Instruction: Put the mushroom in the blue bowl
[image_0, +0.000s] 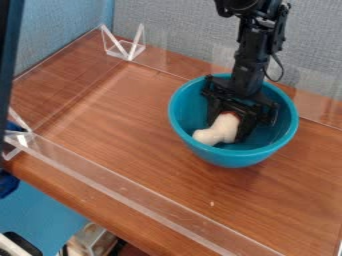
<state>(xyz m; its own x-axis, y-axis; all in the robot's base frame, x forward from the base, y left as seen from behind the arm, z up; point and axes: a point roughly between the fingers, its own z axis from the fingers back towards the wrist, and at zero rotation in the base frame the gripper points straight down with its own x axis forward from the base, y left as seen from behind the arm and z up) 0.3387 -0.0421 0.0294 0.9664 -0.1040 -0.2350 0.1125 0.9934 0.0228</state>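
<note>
Surface: a brown wooden table (107, 110) with a visible grain, glossy enough to catch light.
Edging: a low clear plastic wall (147, 200) runs along the near edge, with another along the far side; a clear bracket (127, 45) stands at the far corner.
Room: a grey-blue wall (174, 30) stands behind the table; blue floor or fabric shows below the near edge, and a dark blue upright cuts the left border.
Bowl: the blue bowl (201, 140) sits on the right part of the table, upright, mouth open to the camera.
Mushroom: the mushroom (217, 129) lies inside the bowl, near its bottom.
Mushroom axis: long axis tilted, cream stem end toward the lower left, cap end toward the upper right at the jaws; the cap is mostly hidden there.
Arm: the black arm (251, 45) comes down from the top right into the bowl.
Gripper: the gripper (235, 115) points steeply down inside the bowl, its jaws partly apart around the mushroom's cap end; whether they press on it cannot be told.
</note>
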